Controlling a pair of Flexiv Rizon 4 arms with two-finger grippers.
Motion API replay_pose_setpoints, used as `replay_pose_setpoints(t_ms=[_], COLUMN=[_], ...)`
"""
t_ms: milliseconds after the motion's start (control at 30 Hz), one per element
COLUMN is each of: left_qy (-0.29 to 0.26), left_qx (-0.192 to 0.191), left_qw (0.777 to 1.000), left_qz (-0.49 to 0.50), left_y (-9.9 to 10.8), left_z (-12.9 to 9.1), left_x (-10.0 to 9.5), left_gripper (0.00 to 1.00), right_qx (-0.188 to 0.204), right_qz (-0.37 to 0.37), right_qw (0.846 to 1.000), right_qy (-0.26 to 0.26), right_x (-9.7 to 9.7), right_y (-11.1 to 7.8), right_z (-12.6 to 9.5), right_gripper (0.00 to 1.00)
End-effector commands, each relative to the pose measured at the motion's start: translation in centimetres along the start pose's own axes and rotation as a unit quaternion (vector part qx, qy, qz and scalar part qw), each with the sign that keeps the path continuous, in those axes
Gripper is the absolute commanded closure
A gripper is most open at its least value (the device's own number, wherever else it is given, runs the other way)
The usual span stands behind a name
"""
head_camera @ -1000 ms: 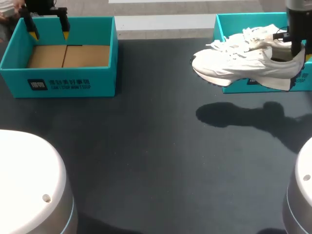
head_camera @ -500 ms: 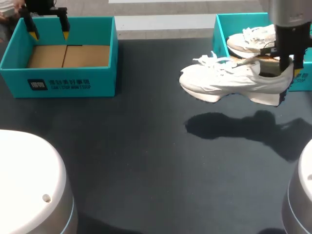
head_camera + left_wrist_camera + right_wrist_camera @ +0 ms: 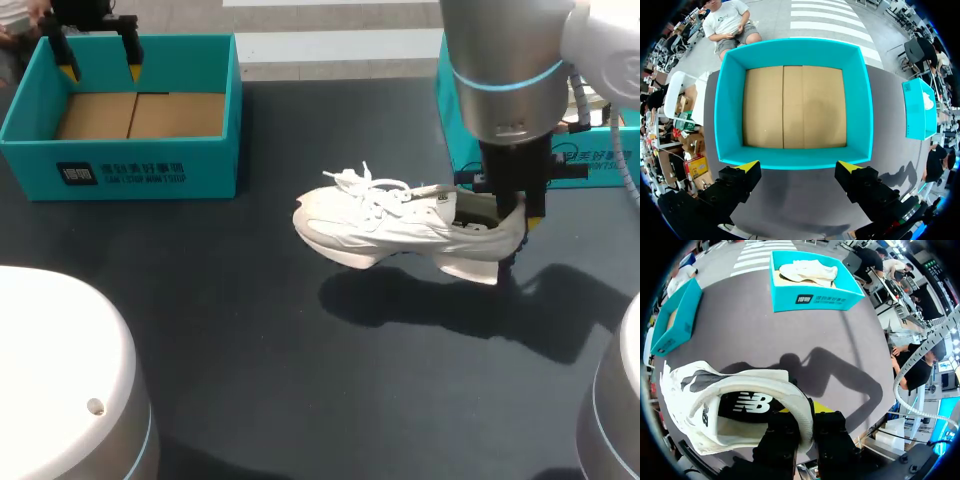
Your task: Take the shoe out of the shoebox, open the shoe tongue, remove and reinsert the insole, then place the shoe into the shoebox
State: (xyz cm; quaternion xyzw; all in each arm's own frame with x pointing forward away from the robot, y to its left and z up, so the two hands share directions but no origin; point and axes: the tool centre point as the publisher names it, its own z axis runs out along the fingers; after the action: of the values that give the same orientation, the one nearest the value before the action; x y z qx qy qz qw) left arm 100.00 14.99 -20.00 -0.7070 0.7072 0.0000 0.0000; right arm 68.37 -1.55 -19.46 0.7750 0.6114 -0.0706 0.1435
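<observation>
Our right gripper pinches the shoe by its heel collar, one finger inside and one behind, as the right wrist view shows. The shoe hangs above the table near its middle, clear of the right box, where a second shoe lies. We judge the take-out step nearly done. Next the shoe must go down sole-first, flat on the table, before the heel is let go and the tongue opened. Its long axis runs across the table, toe toward our left, heel at the gripper, sole down, about level. Our left gripper hangs spread over the empty left box.
</observation>
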Motion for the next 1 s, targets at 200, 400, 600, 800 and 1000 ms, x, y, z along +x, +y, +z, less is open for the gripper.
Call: replay_pose_setpoints(t_ms=[200,400,600,800,1000], left_qy=[0.0,0.0,0.0,0.0,0.0], left_qx=[0.0,0.0,0.0,0.0,0.0], left_qw=[1.0,1.0,1.0,1.0,1.0], left_qz=[0.0,0.0,0.0,0.0,0.0], left_y=[0.0,0.0,0.0,0.0,0.0], left_z=[0.0,0.0,0.0,0.0,0.0], left_x=[0.0,0.0,0.0,0.0,0.0], left_gripper=[0.0,0.0,0.0,0.0,0.0], right_qx=[0.0,0.0,0.003,0.005,0.007], right_qz=[0.0,0.0,-0.004,-0.015,-0.008], right_qw=[1.0,1.0,1.0,1.0,1.0], right_qy=[-0.001,-0.001,0.028,0.011,-0.01], right_x=[0.2,0.2,5.2,8.2,9.5], right_y=[0.0,0.0,-0.6,-1.9,-2.7], right_z=[0.0,0.0,4.0,6.5,8.9], right_gripper=[1.0,1.0,1.0,1.0,1.0])
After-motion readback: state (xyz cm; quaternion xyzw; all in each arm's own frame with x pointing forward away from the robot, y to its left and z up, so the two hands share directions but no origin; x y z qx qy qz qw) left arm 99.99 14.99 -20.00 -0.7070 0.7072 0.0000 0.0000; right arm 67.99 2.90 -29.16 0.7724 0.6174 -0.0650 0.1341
